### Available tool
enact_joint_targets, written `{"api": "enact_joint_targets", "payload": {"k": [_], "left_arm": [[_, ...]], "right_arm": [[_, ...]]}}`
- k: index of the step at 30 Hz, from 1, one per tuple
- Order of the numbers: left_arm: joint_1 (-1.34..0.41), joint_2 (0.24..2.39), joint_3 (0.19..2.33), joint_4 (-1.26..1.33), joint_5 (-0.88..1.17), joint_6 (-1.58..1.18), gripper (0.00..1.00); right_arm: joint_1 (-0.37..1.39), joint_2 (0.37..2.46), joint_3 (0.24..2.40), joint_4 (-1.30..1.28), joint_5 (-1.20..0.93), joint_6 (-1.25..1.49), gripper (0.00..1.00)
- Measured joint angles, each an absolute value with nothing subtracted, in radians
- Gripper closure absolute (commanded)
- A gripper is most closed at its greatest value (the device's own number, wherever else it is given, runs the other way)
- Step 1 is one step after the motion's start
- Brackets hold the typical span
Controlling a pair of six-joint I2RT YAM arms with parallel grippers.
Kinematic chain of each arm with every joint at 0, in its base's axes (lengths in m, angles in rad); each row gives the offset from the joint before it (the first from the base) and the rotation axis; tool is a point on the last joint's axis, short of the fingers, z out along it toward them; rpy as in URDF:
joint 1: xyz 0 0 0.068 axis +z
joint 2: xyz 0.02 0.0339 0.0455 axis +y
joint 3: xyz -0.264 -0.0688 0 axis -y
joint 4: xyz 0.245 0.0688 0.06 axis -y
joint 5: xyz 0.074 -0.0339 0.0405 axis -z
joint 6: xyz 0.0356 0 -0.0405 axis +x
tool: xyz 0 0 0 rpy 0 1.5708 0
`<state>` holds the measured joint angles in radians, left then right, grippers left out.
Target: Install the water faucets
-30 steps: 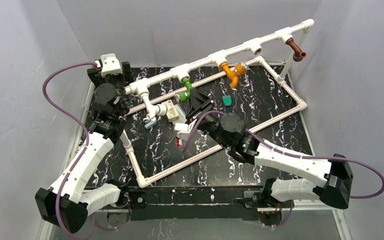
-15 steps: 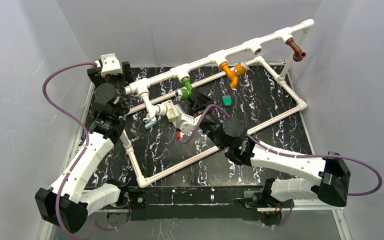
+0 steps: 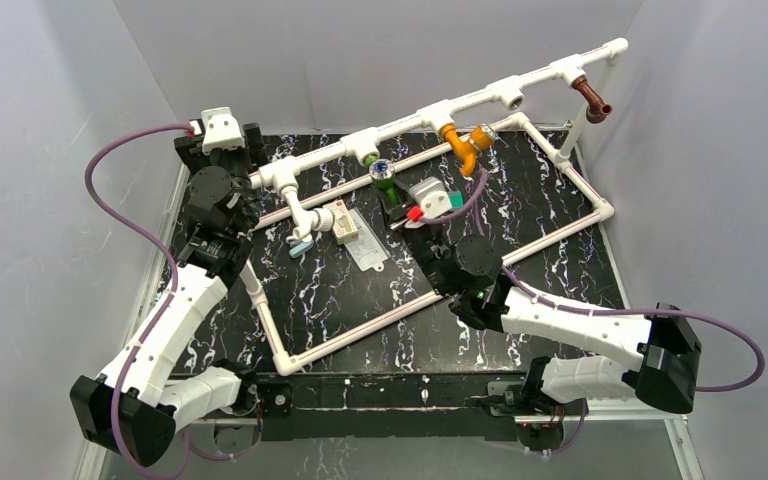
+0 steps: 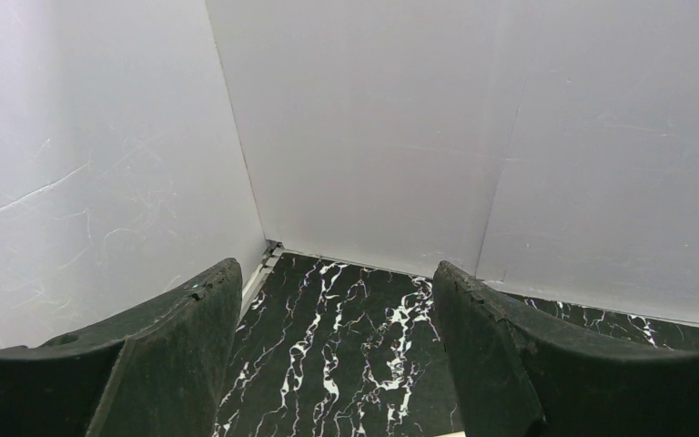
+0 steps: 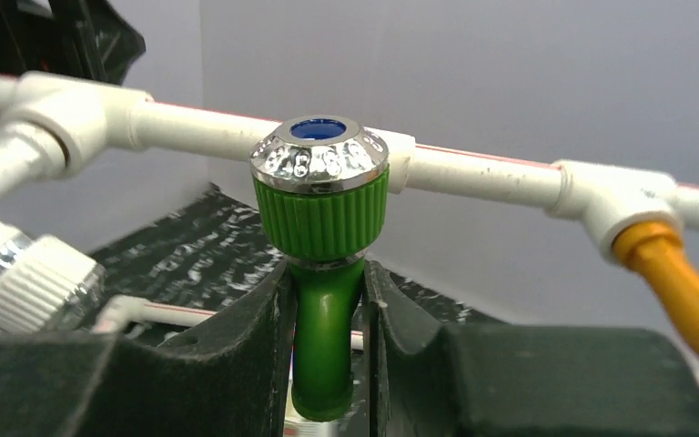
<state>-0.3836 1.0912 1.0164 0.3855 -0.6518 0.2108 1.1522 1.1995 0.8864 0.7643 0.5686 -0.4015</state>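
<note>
Well forward, right gripper jaws clamp green faucet.

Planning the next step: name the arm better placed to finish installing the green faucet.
Right. Its gripper is shut on the green faucet, held right at the white pipe. The left gripper is open, empty, and faces the corner walls.

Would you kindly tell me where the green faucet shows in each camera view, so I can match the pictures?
Top external: the green faucet sits upper centre, just below the white pipe.
Left wrist: not in it.
Right wrist: dead centre, its stem clamped in the right gripper.
Shared landmark: the orange faucet, hanging from the pipe to the green one's right in both views.
</note>
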Motion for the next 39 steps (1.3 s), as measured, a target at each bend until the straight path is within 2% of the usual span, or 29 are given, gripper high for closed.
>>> {"api": "enact_joint_targets", "payload": {"k": [13, 26, 35, 36, 39], "left_arm": [[-0.383, 1.091, 1.016, 0.385, -0.651, 0.210, 0.26], [-0.383, 1.091, 1.016, 0.384, -0.648, 0.209, 0.26], [-0.384, 1.090, 1.016, 0.381, -0.646, 0.208, 0.26], [-0.384, 1.090, 1.016, 0.381, -0.646, 0.208, 0.26], [-0.384, 1.090, 1.016, 0.381, -0.645, 0.208, 0.26]], "right_arm": [[1.152, 1.197, 0.880, 0.769, 0.760, 0.411, 0.99], [1.143, 1.164, 0.879, 0.576, 0.836, 1.257, 0.99], [1.140, 1.156, 0.879, 0.501, 0.835, 1.580, 0.99], [1.140, 1.155, 0.879, 0.496, 0.834, 1.596, 0.97], [1.140, 1.153, 0.879, 0.487, 0.832, 1.620, 0.85]]}}
